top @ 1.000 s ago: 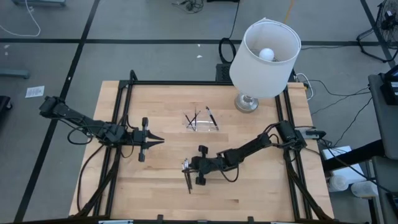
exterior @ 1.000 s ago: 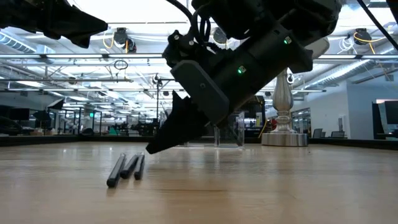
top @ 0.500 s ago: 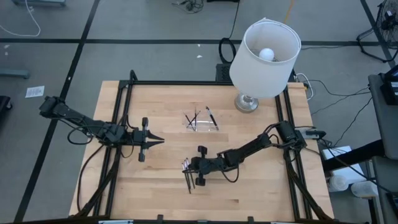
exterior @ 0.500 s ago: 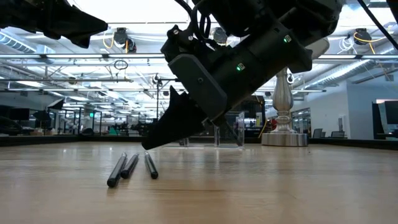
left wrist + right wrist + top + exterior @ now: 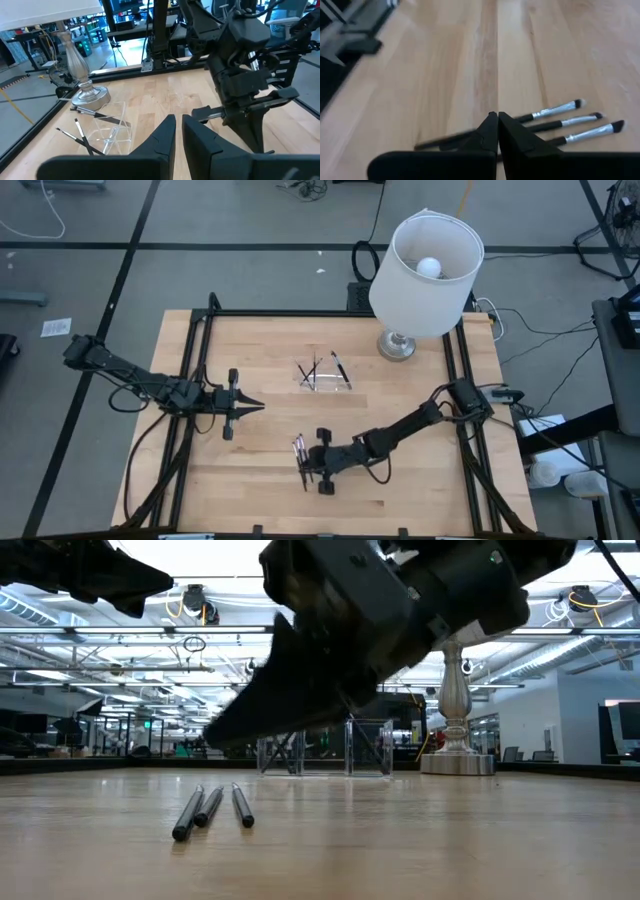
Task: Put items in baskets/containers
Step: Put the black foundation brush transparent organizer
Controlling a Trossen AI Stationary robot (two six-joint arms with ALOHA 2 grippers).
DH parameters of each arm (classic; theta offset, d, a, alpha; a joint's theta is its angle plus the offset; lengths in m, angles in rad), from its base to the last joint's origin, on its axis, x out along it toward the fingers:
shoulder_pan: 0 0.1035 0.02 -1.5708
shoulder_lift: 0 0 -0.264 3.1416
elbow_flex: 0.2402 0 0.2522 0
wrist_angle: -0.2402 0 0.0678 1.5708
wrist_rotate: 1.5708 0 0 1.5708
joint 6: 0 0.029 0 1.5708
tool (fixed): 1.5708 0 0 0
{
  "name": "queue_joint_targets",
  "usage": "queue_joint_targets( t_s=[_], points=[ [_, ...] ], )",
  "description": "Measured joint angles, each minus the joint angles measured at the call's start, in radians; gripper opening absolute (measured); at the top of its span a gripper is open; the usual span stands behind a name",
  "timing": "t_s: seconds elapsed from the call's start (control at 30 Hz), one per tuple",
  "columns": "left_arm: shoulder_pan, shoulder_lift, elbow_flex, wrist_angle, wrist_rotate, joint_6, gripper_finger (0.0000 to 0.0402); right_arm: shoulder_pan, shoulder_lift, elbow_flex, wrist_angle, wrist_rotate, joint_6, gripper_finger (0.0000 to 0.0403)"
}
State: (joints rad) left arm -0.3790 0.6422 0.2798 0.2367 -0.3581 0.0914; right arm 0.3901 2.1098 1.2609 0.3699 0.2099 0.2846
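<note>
- The wooden table (image 5: 250, 480) fills the high view, a white lamp (image 5: 425, 275) standing at its far right corner; wide bare wood lies along the near edge and between the two arms.
- The left arm waits over the table's left side, its left gripper (image 5: 250, 407) pointing toward the middle with its fingers nearly together and nothing between them (its wrist view shows only a thin slit).
- The right arm reaches in from the right edge, and the right gripper (image 5: 306, 467) sits low near the front centre, fingers pressed together on nothing.
- The clear tray (image 5: 324, 374) sits mid-table, left of the lamp base; the left wrist view shows thin brushes (image 5: 80, 135) leaning in and around it, which the overhead barely resolves.
- Three loose brushes (image 5: 570, 120) lie side by side on the wood just at the right gripper's fingertips; the low view shows them flat, fanned slightly, the gripper above and clear of them.
- Their silvery ferrules show in the right wrist view and the high view.
</note>
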Motion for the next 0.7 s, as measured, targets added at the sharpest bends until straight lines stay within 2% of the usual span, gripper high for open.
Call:
queue_joint_targets(
  t_s=[0.7],
  points=[
    [0.000,0.000,0.000,0.000,0.000,-0.019,0.0042,0.011,0.021,0.000,0.014,-0.002,0.104,0.0000]
  ],
)
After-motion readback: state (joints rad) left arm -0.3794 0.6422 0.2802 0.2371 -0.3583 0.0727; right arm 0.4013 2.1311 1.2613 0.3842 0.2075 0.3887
